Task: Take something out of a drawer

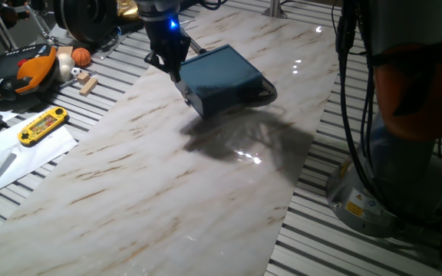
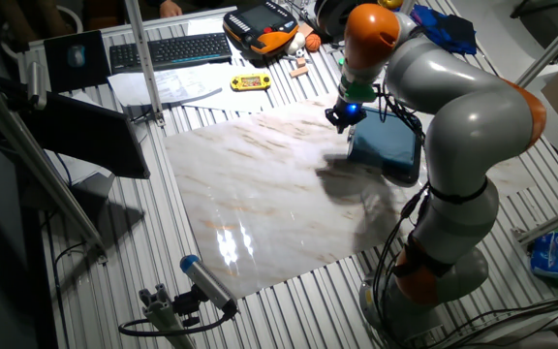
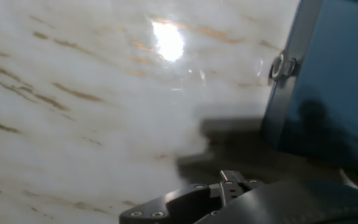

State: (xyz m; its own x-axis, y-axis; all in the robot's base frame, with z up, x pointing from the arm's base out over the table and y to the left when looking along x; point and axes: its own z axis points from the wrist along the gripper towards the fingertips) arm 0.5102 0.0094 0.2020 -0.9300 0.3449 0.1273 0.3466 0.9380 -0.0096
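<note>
Hand view shows the drawer (image 3: 291,93) knob (image 3: 283,66) closed.

bare marble tabletop (image 1: 167,184), blue box (image 1: 222,77) obstructing

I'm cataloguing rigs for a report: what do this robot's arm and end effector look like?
The arm has rounded silver-grey links with orange joint bands. Black cables hang beside its base. The end effector is black, with a small blue light lit above it.
</note>
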